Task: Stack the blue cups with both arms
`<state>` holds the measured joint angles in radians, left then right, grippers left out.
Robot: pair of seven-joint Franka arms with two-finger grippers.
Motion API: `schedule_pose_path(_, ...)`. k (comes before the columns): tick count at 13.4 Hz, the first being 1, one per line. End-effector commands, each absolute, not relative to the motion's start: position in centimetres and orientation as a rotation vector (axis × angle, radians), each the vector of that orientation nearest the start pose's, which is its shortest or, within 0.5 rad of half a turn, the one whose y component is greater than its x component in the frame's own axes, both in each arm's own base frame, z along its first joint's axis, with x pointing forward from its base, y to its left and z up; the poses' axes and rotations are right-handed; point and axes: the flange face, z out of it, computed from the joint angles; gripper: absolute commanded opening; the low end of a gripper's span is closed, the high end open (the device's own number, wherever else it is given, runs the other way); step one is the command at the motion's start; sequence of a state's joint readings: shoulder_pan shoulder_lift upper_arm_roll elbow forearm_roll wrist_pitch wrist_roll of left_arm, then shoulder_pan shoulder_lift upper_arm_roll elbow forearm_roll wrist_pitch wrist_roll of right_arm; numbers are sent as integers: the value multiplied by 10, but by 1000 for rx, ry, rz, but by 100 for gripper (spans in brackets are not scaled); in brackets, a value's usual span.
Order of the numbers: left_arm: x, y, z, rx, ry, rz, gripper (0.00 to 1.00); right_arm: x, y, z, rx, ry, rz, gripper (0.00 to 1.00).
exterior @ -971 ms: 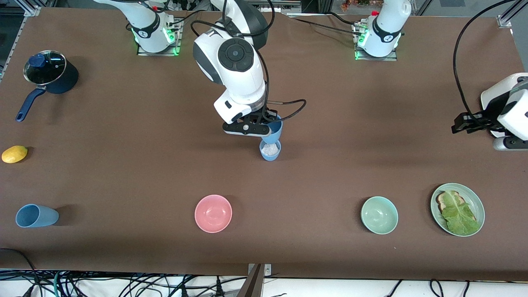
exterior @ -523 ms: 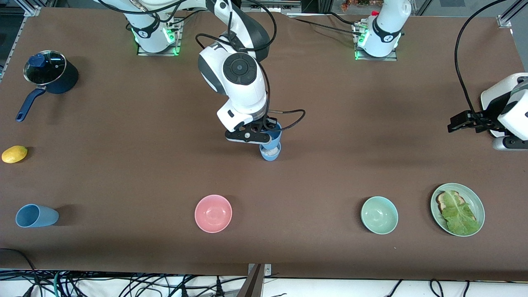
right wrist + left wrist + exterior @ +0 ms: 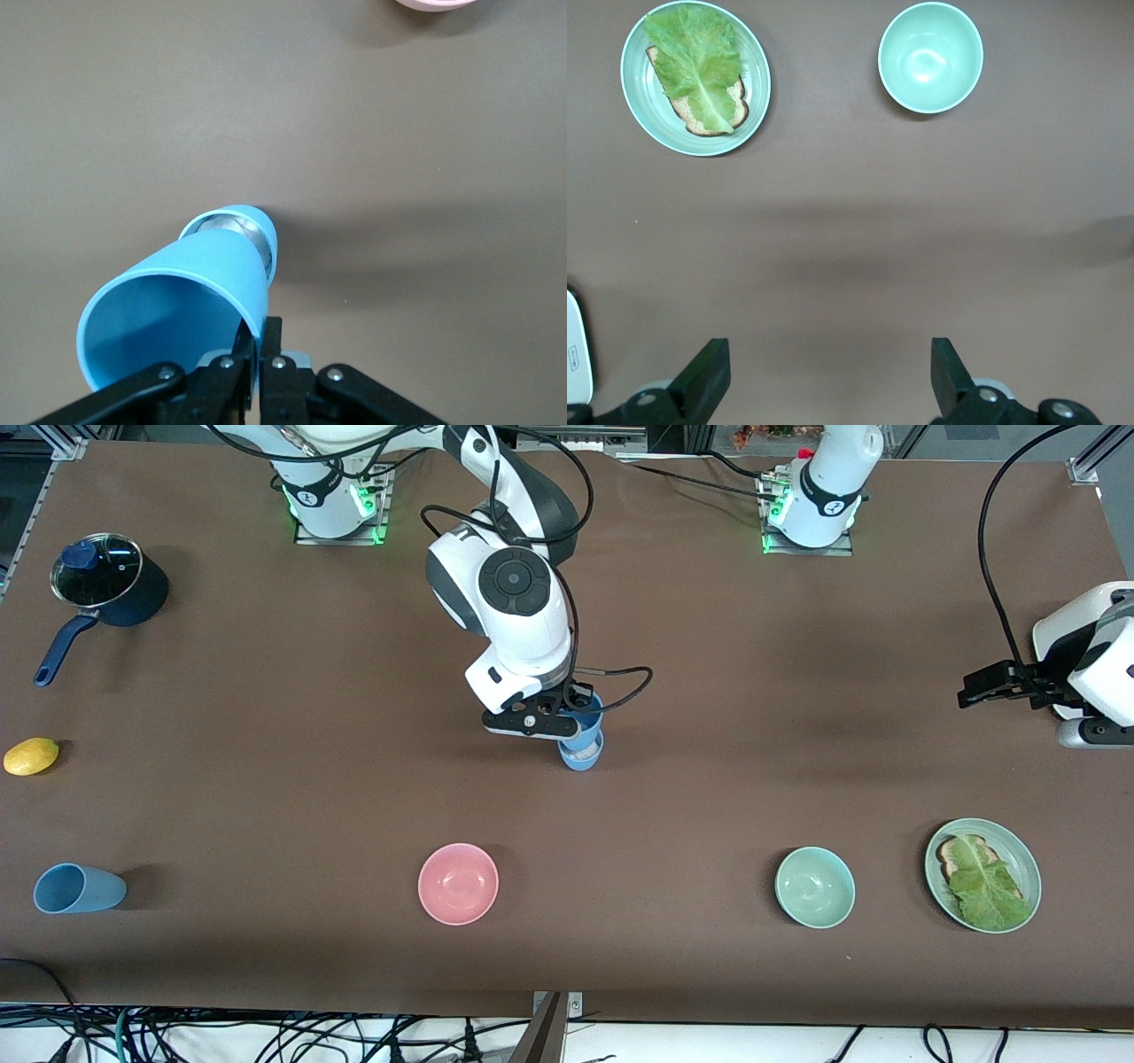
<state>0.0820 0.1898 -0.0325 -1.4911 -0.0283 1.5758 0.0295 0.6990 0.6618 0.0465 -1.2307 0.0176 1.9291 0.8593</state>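
Centrally on the brown worktop [image 3: 709, 691], the right gripper [image 3: 567, 722] has its jaws clamped on the rim of a blue cup [image 3: 585, 717], pinching the wall between the two fingers, as the right wrist view shows. That held cup is tilted, and its bottom end is at the mouth of a second blue cup [image 3: 580, 755] that stands upright on the worktop and has something pale and shiny inside (I cannot tell what). From the front, the gripper body covers part of the held cup, so how deep it sits in the standing one is unclear.

A third blue cup [image 3: 75, 888] lies on its side near the right arm's end of the worktop, well apart from the pair. Seen from the standing cup in the front view, a pink bowl [image 3: 458, 883] sits at about seven o'clock, nearer the front camera, and a green bowl [image 3: 815, 887] at about four o'clock. A green plate [image 3: 1019, 859] with toast and a lettuce leaf is just beside the green bowl, toward the left arm's end. A lemon [image 3: 31, 755] and a dark blue lidded saucepan [image 3: 106, 593] stand toward the right arm's end.

The left gripper [image 3: 824, 381] waits over bare worktop at the left arm's end, its jaws spread wide and holding nothing.
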Motion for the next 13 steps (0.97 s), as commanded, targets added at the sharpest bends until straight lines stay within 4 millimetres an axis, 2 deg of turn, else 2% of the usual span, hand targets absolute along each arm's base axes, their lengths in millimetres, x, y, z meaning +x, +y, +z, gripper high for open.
schedule_pose_path(1, 605, 45, 558, -3185, -27, 156, 100, 547, 499, 380, -3083, 191, -19, 0)
schedule_pose_path(3, 603, 47, 563, -3184, 48, 145, 100, 547, 499, 381, -3078, 194, -23, 0)
schedule_pose_path(6, 600, 39, 568, -3183, 59, 136, 100, 548, 500, 379, -3072, 196, -32, 0)
schedule_pose_path(8, 597, 26, 571, -3180, 69, 132, 100, 548, 503, 375, -3068, 193, -37, 0)
schedule_pose_path(13, 581, 23, 579, -3180, 50, 86, 100, 551, 500, 371, -3063, 195, -47, 2)
